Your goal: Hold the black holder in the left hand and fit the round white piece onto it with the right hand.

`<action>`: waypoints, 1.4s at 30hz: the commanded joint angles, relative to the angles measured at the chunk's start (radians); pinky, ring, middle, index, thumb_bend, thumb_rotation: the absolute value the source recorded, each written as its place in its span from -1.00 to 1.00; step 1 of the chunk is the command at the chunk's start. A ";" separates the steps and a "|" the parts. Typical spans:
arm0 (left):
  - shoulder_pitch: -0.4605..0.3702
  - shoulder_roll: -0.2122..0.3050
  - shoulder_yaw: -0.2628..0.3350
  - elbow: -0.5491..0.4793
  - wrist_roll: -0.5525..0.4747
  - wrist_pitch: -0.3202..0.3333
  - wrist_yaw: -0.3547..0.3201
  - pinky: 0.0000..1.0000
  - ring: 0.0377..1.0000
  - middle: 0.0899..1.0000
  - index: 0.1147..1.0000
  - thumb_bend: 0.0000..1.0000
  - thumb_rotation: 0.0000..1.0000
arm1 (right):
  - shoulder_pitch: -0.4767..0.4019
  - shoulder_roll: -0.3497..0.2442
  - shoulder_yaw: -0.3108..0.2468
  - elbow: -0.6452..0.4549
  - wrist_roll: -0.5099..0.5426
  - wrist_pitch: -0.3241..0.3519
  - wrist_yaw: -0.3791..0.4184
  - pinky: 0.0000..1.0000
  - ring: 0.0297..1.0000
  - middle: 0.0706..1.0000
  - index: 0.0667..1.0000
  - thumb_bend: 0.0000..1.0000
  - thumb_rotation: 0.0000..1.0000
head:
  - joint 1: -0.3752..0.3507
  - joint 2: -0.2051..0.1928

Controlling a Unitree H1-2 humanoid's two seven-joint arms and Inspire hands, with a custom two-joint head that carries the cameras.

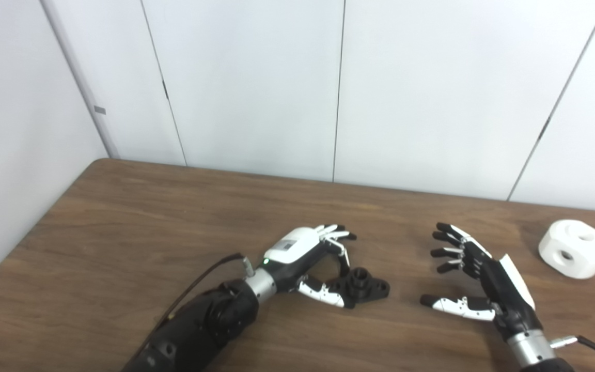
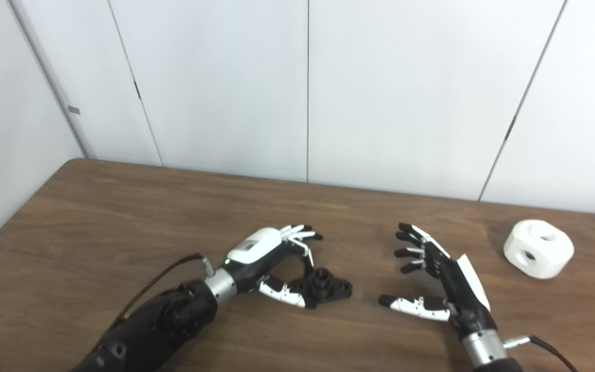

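While the brown desk (image 1: 122, 217) carries everything, the left hand (image 1: 305, 253) lies near its middle, fingers (image 1: 336, 232) curled loosely around the black holder (image 1: 362, 287); thumb and fingertips seem to touch it, though whether they grip it I cannot tell. At three o'clock from the holder, apart from it, the right hand (image 1: 475, 281) hovers with fingers spread wide, holding nothing. The round white piece (image 1: 575, 248) sits on the desk at two o'clock from that hand, well apart.

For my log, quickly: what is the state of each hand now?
Left hand: fingers around the holder on the table; firm grip cannot be told.
Right hand: open, empty.
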 commanded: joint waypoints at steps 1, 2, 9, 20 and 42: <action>0.057 -0.015 -0.096 0.071 0.118 0.051 -0.112 1.00 0.98 0.82 -0.17 0.05 -0.87 | 0.010 0.010 0.000 -0.018 0.005 -0.011 -0.018 0.22 0.47 0.65 0.72 0.20 -0.74 | -0.012 0.000; 0.054 -0.013 -0.100 0.076 0.126 0.052 -0.112 1.00 0.98 0.82 -0.16 0.05 -0.87 | 0.011 0.009 0.000 -0.025 0.003 -0.009 -0.018 0.23 0.48 0.65 0.72 0.21 -0.73 | -0.045 -0.002; 0.051 0.020 -0.100 0.074 0.117 0.029 -0.103 1.00 0.97 0.81 -0.16 0.05 -0.88 | 0.006 0.003 -0.020 -0.154 -0.157 0.063 -0.095 0.16 0.41 0.62 0.67 0.27 -0.65 | -0.202 -0.019; 0.063 0.089 -0.063 0.099 0.072 -0.084 -0.084 0.94 0.92 0.76 -0.16 0.05 -0.89 | -0.053 -0.010 -0.066 -0.417 -0.393 0.352 -0.153 -0.05 0.26 0.50 0.65 0.27 -0.77 | -0.483 -0.111; 0.074 0.098 -0.046 0.179 0.070 -0.187 -0.062 0.90 0.88 0.73 -0.17 0.05 -0.89 | -0.165 -0.194 -0.239 -0.434 -0.528 0.446 -0.245 0.29 0.59 0.70 0.66 0.35 -0.40 | -0.610 -0.186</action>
